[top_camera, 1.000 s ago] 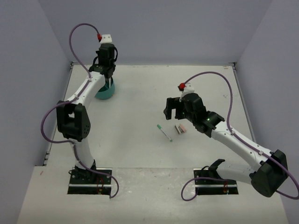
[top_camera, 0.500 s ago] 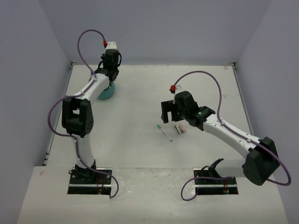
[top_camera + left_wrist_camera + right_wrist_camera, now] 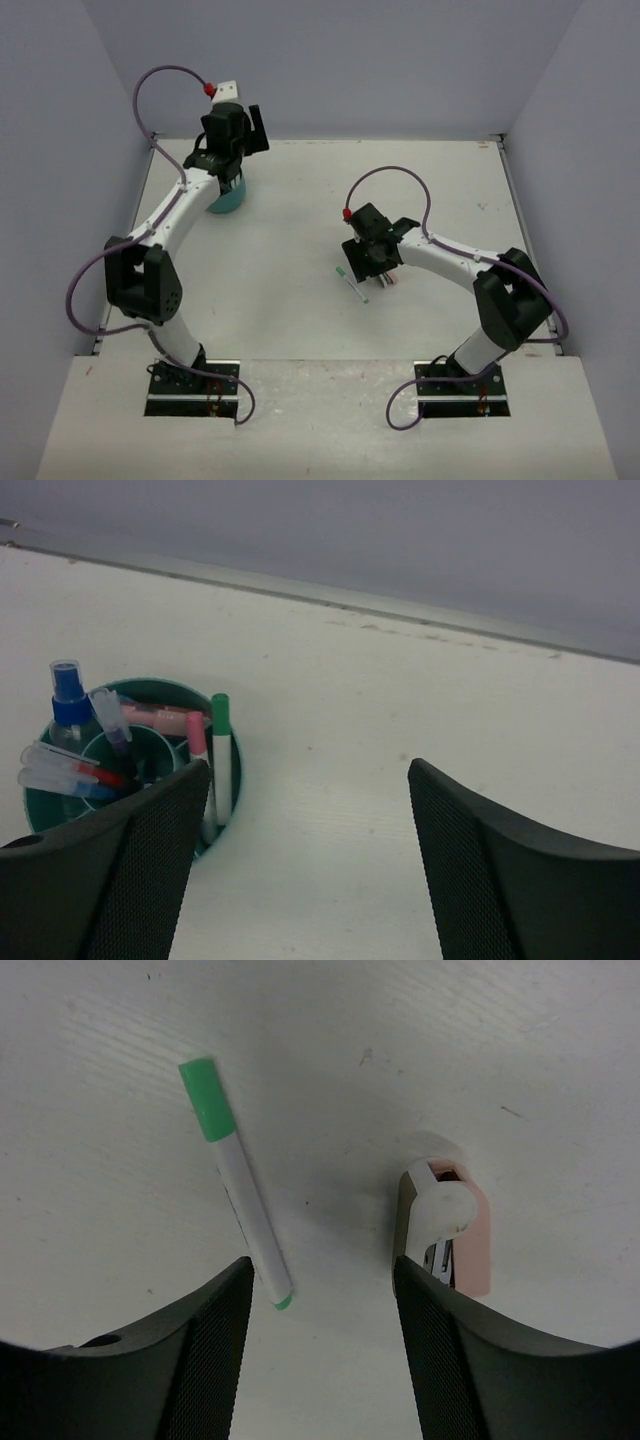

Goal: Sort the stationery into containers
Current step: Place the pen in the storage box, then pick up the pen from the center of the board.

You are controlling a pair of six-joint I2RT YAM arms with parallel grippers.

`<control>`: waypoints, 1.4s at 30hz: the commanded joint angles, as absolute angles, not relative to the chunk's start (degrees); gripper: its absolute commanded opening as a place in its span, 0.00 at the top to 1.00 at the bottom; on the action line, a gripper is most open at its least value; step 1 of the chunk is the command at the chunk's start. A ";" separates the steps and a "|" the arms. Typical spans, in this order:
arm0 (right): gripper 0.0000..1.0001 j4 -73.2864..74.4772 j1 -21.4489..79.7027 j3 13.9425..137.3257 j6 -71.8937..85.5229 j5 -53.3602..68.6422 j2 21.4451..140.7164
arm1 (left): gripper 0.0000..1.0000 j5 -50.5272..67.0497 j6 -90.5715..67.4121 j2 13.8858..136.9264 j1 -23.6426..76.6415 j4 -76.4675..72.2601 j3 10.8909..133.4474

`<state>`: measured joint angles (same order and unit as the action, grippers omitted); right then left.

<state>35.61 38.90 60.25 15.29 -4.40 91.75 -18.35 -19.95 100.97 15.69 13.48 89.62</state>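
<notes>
The round teal tub [image 3: 229,200] stands at the back left; in the left wrist view the tub [image 3: 150,684] holds a green marker [image 3: 221,750], a pink marker [image 3: 196,742], several pens and a small blue spray bottle [image 3: 70,695]. My left gripper [image 3: 250,130] hangs just beyond it, open and empty [image 3: 310,865]. A green-capped white marker [image 3: 240,1195] and a small pink stapler-like piece [image 3: 450,1225] lie mid-table. My right gripper [image 3: 322,1345] is low over the bare table between them, open. The marker [image 3: 352,284] tip is beside its left finger.
Grey walls close the table at the back and both sides. The raised table rim [image 3: 330,602] runs just behind the tub. Both arm bases sit at the near edge.
My left gripper has opened and lifted away above the tub. My right arm has swung down over the marker and the pink piece, and its jaws have narrowed.
</notes>
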 commanded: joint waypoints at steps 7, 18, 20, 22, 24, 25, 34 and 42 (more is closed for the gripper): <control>0.45 39.76 43.41 64.41 13.54 -2.40 98.81 | 0.00 -6.39 -25.58 75.60 22.41 11.29 79.52; 1.00 39.00 45.75 67.71 13.54 -1.89 106.15 | 0.00 1.97 -26.52 68.31 22.37 13.77 67.66; 1.00 37.39 45.84 66.72 13.50 -1.74 102.29 | 0.00 4.04 -26.57 67.36 22.00 13.87 65.61; 1.00 34.22 45.77 64.65 13.45 0.04 95.31 | 0.00 7.27 -27.12 66.67 21.46 13.96 63.75; 1.00 26.55 45.34 62.05 13.36 4.49 87.34 | 0.00 13.66 -28.00 65.99 20.33 11.91 61.17; 1.00 23.13 45.11 60.44 12.89 7.47 83.67 | 0.00 17.37 -28.24 65.73 20.22 10.35 60.74; 1.00 -4.29 44.56 48.08 15.42 27.23 61.40 | 0.05 57.00 -44.10 66.05 24.03 -29.27 48.77; 1.00 -5.26 44.56 48.87 16.88 26.44 60.21 | 0.27 58.09 -45.96 67.06 26.37 -33.05 48.51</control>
